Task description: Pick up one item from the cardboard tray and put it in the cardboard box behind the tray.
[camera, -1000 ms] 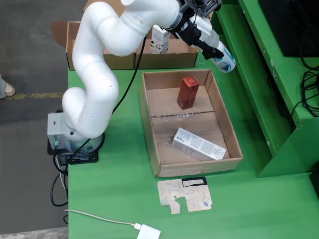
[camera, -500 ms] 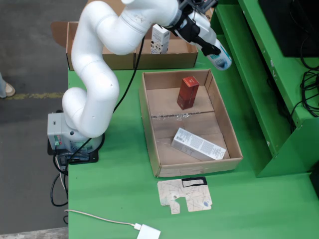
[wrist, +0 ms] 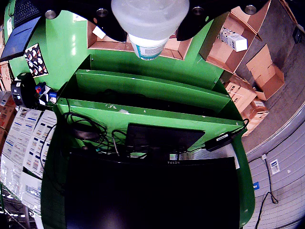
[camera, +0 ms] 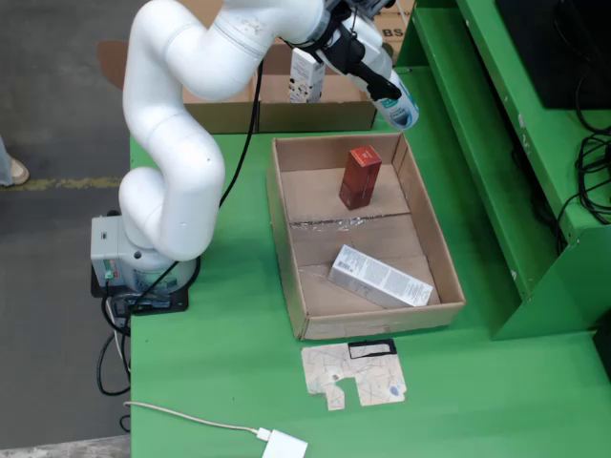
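Observation:
In the overhead view my gripper [camera: 380, 88] is shut on a white bottle [camera: 398, 108] with a blue-green label. It hangs tilted in the air over the gap between the cardboard tray [camera: 288, 240] and the cardboard box [camera: 229, 114] behind it, near the box's right end. A red box [camera: 360, 176] stands upright in the tray and a white carton [camera: 380, 277] lies flat there. Another white carton [camera: 307, 74] stands in the back box. The wrist view shows the bottle [wrist: 150, 24] held between my dark fingers [wrist: 209, 19].
A flat cardboard cut-out [camera: 355, 374] lies in front of the tray, with a white adapter and cable [camera: 284, 446] at the table's front edge. A raised green shelf [camera: 496, 143] runs along the right, with black cables [camera: 592, 172]. My arm's base [camera: 138, 258] is at the left.
The arm has carried the bottle left and slightly up in the overhead view, from beyond the tray's right rear corner toward the back box. The tray's items have not moved.

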{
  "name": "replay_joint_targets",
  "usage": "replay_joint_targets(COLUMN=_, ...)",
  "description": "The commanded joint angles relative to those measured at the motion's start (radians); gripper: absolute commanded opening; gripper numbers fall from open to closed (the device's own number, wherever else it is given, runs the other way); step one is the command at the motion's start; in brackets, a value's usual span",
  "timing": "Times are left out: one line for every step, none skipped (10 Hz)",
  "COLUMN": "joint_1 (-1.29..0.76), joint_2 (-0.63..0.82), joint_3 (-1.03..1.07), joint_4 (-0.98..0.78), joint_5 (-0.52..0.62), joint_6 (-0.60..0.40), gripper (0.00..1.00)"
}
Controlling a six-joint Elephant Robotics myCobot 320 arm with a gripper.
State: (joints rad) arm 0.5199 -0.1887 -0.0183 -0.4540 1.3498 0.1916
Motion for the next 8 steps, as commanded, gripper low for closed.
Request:
replay_joint_targets(joint_1=0.249, joint_2=0.097, joint_3=0.018, joint_4=-0.125, joint_5=-0.120, joint_6=0.096, gripper=0.00)
replay_joint_targets(joint_1=0.353, joint_2=0.132, joint_3=0.018, joint_4=-0.172, joint_5=-0.169, joint_6=0.147, gripper=0.00)
replay_joint_targets(joint_1=0.527, joint_2=0.181, joint_3=0.018, joint_4=-0.247, joint_5=-0.238, joint_6=0.234, gripper=0.00)
replay_joint_targets(joint_1=0.527, joint_2=0.181, joint_3=0.018, joint_4=-0.247, joint_5=-0.238, joint_6=0.234, gripper=0.00)
replay_joint_targets(joint_1=0.652, joint_2=0.182, joint_3=0.018, joint_4=-0.276, joint_5=-0.289, joint_6=0.282, gripper=0.00)
replay_joint_targets(joint_1=0.652, joint_2=0.182, joint_3=0.018, joint_4=-0.276, joint_5=-0.289, joint_6=0.282, gripper=0.00)
replay_joint_targets(joint_1=0.725, joint_2=0.205, joint_3=0.018, joint_4=-0.316, joint_5=-0.307, joint_6=0.318, gripper=0.00)
replay_joint_targets(joint_1=0.781, joint_2=0.213, joint_3=0.018, joint_4=-0.339, joint_5=-0.321, joint_6=0.342, gripper=0.00)
